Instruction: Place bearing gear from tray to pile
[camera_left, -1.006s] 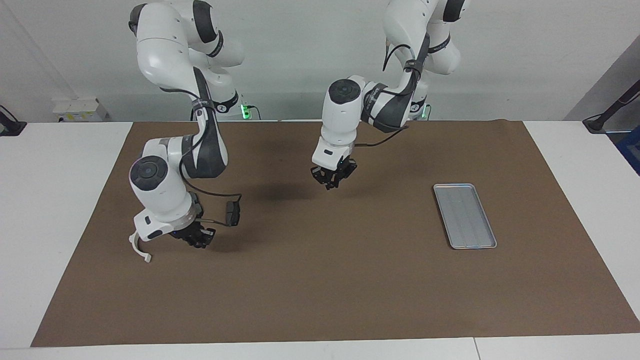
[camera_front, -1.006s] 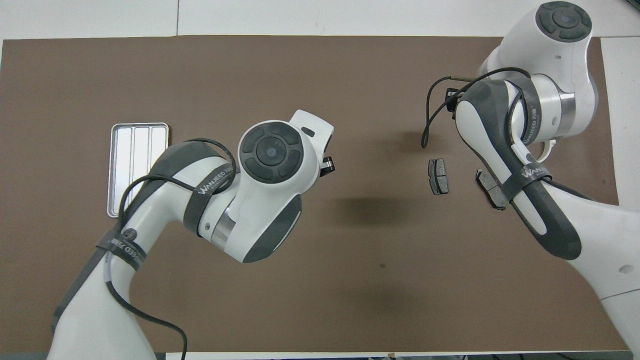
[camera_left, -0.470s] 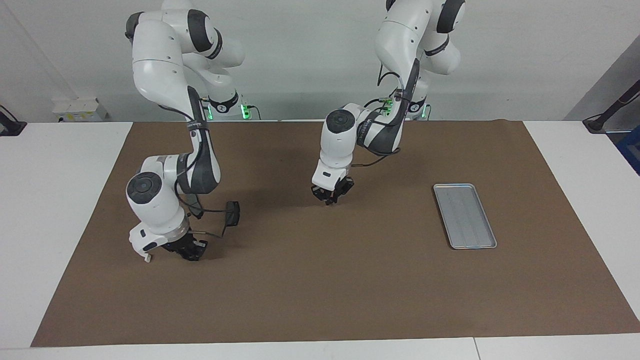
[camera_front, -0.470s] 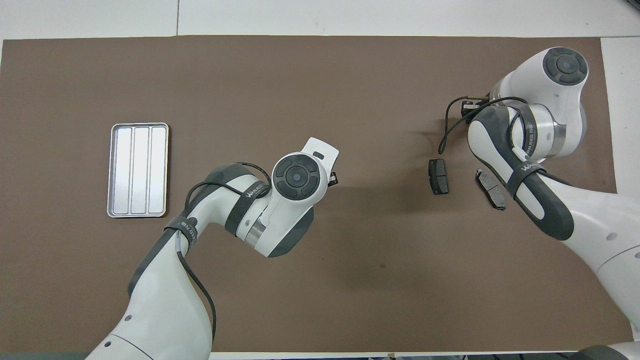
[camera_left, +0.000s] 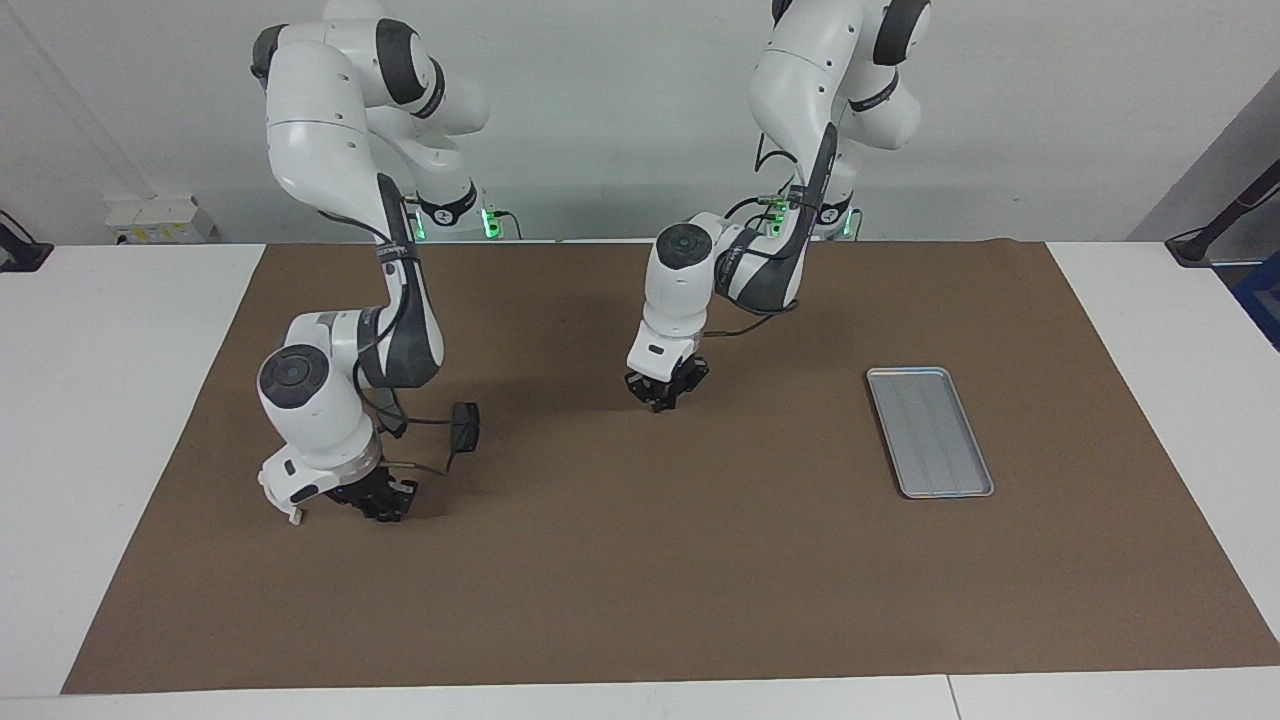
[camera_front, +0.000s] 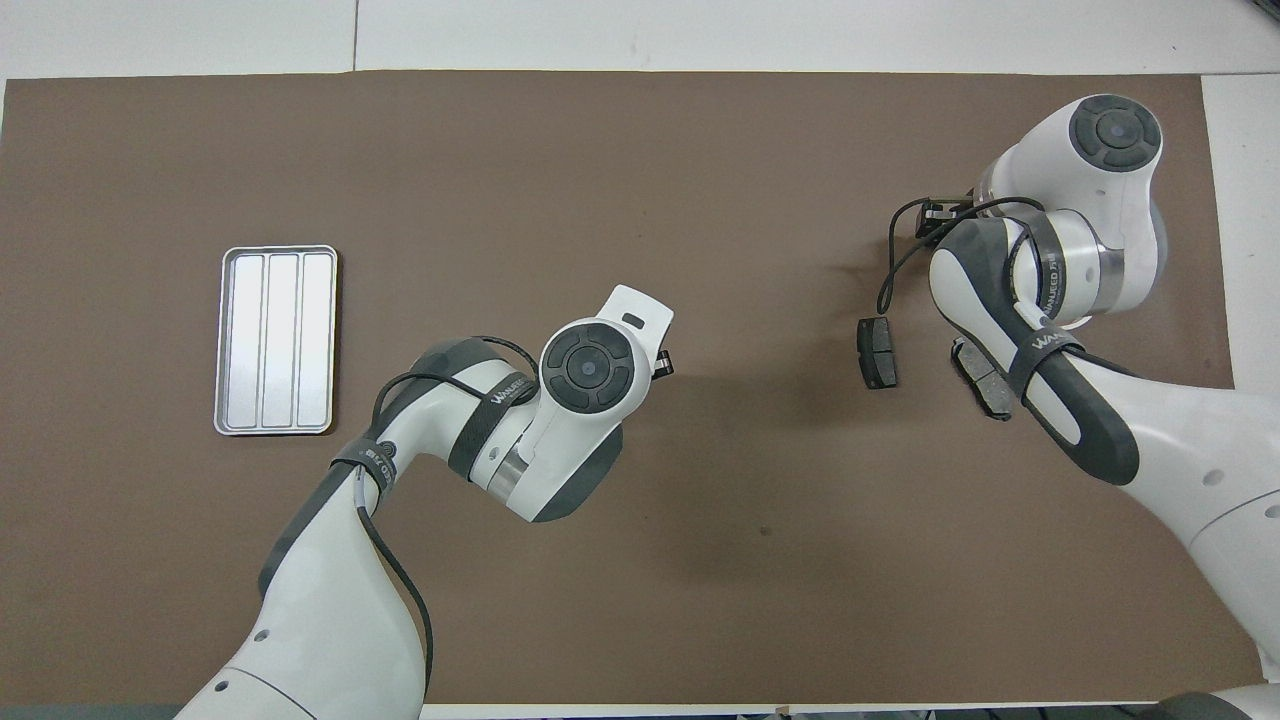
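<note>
- Facing view: the tray (camera_left: 930, 430) lies bare toward the left arm's end of the tabletop (camera_left: 120, 400), on the brown mat (camera_left: 640, 590); no gear shows in it, and I cannot find the gear anywhere in this view
- The left gripper (camera_left: 665, 395) hangs low over the middle of the mat, well apart from tray and pile; whether it is open or closed, or holds anything, I cannot tell
- The right gripper (camera_left: 385, 500) sits low at the mat toward the right arm's end, near a dark brake pad (camera_left: 465, 425); its state I cannot tell either
- If the gear is in the left gripper, the step is best done by keeping it right here, mid-mat, lowering it until it rests flat, then letting go; a round part dropped on edge would likely roll; the right arm crowds the pile
- Overhead view: the tray (camera_front: 275, 340) is a silvery metal rectangle with rounded corners, a low rim and three long ribbed lanes, all empty
- Two brake pads, flat, dark grey and matt, lie toward the right arm's end; one brake pad in the open (camera_front: 877, 352), the second pad (camera_front: 983, 385) partly under the right arm; both grippers are hidden beneath their wrists here; the mat looks dull and papery, the gear unseen
</note>
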